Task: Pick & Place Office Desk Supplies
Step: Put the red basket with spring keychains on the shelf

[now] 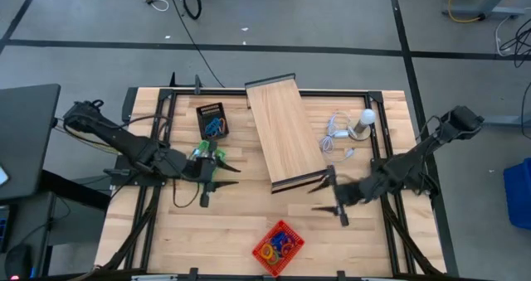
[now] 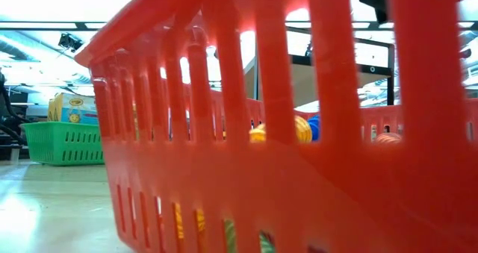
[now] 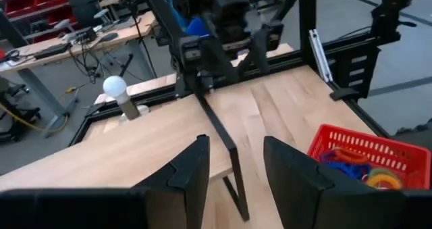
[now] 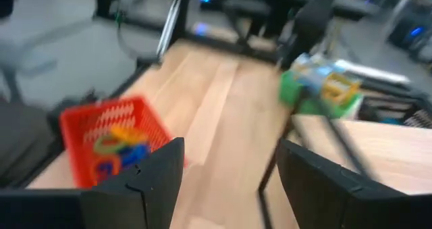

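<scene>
The left gripper (image 1: 217, 171) hangs over the left middle of the table (image 1: 241, 223), its fingers (image 3: 189, 171) parted with bare wood between them and nothing held. Just behind those fingers, toward the left arm's wrist, sits a green basket (image 1: 206, 154) with yellow-and-green crayon boxes (image 2: 72, 108) standing upright in it, their long sides running up and down in the low view. A black tray (image 1: 211, 119) holding a few blue loops lies beyond that basket, toward the table's far edge. The right gripper (image 1: 332, 191) hovers right of centre, its fingers (image 4: 152, 175) spread wide and empty, their tips just beside the near end of the long wooden box (image 1: 284, 132), which lies tilted, its long axis running from the far edge toward the near right. The red basket (image 1: 278, 247) rests at the near edge, turned cornerwise, between the two grippers and well apart from both pairs of fingers; it holds a heap of coloured loops (image 3: 368, 173) in blue, orange, yellow and green, lying flat in no common direction. A white bulb (image 1: 366, 119) with its coiled cable (image 1: 336, 132) stands beyond the right fingers.
</scene>
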